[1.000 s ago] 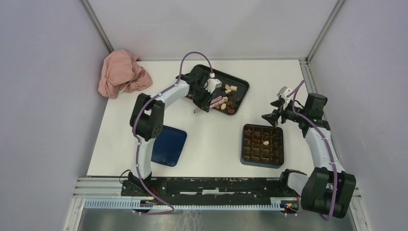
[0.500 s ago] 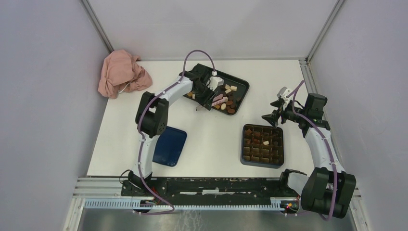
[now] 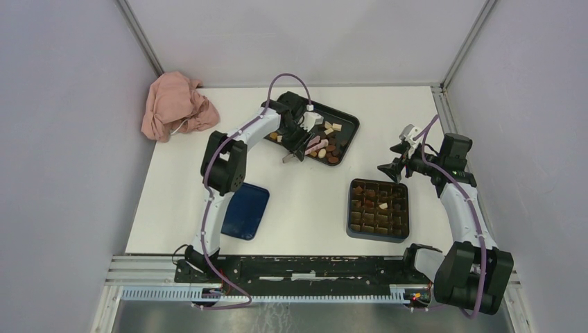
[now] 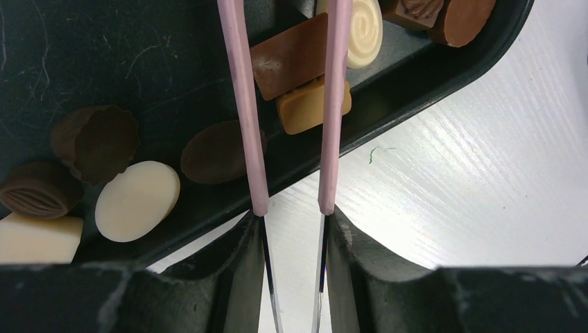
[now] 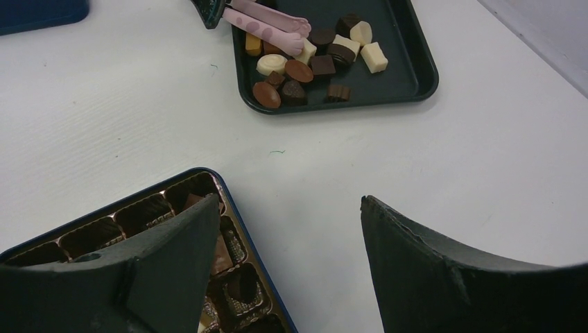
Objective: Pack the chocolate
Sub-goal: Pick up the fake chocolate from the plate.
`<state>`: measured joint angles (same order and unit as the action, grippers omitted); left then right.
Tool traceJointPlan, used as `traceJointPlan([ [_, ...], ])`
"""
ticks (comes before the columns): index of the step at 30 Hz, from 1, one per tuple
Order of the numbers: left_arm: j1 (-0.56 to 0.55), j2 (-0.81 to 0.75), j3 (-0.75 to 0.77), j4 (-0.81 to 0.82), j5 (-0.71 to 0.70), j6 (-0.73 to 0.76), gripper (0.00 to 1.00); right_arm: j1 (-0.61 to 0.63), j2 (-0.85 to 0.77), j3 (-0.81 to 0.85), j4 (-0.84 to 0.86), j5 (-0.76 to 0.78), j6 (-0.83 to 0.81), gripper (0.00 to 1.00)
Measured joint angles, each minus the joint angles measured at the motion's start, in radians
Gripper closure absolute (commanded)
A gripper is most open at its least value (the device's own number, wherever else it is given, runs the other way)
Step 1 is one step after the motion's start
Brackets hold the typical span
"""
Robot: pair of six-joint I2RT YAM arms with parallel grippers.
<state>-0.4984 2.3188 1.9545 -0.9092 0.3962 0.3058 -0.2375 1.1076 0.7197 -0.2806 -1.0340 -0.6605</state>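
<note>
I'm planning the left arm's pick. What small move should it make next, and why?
Probably dip and squeeze the pink tongs: the left gripper holds them spread over the tray, arms straddling the chocolate, and no piece looks pinched yet.

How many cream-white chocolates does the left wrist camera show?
3: an oval left of the tongs, a block at the lower-left edge, a swirled round at top. More may lie out of frame.
</note>
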Motion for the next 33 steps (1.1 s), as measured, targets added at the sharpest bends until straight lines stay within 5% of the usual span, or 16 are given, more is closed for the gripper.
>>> traceJointPlan([
  [16,0.000,0.047,0.079,-0.036,0.034,0.000,0.60,0.000,0.000,0.003,-0.018,0.000,-0.010,0.20],
  [33,0.000,0.055,0.109,-0.034,0.084,-0.001,0.78,0.000,0.000,0.004,-0.021,0.000,-0.015,0.20],
])
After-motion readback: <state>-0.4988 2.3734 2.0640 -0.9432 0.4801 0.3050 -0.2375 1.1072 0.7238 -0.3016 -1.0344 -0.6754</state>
